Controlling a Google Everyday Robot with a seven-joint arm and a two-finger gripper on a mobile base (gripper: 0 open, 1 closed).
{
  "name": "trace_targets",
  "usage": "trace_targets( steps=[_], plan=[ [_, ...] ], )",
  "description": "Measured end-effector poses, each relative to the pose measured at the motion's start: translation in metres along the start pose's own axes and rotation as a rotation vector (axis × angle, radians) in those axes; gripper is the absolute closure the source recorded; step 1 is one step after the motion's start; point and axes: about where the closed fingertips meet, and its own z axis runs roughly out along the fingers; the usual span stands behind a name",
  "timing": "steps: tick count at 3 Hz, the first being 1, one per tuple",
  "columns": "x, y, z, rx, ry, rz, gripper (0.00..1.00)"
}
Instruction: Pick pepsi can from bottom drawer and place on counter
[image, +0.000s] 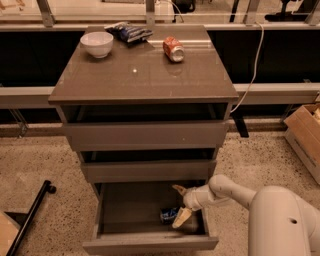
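— Gripper (181, 204): report position and finger state.

— Camera view. The gripper is inside the bottom drawer (150, 244), close to its right edge. It reaches in from the right on a white arm (235, 189). The fingers are spread wide apart. One points toward the drawer's back edge, the other angles down toward its front edge. Nothing is clamped between them.

— Location of the pepsi can (169, 215)?

— It lies on the floor of the bottom drawer, right of centre and nearer the front edge. It is just left of the lower fingertip (181, 218). Contact between the two cannot be confirmed.

— Drawer condition?

— The bottom drawer is pulled out with its interior exposed. The two shallower drawers above it sit further in.

— Items on the counter (145, 80)?

— A white bowl (96, 44) stands upright at the back left corner. A dark snack bag (129, 32) lies against the back edge, left of centre. An orange-red can (173, 49) lies on its side near the back edge, right of centre.

— Surroundings?

— A white cable (255, 65) hangs beyond the counter's right edge. A cardboard box (305, 135) sits on the floor further right. A black bar (30, 215) lies on the floor to the left of the cabinet.
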Motion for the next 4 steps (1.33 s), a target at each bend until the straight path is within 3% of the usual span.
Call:
trace_targets(
  steps=[1, 2, 4],
  plan=[
    [0.020, -0.020, 0.010, 0.027, -0.013, 0.003, 0.00],
    [0.049, -0.039, 0.042, 0.003, -0.015, 0.039, 0.00],
    [0.088, -0.044, 0.074, -0.017, -0.015, 0.123, 0.04]
  ],
)
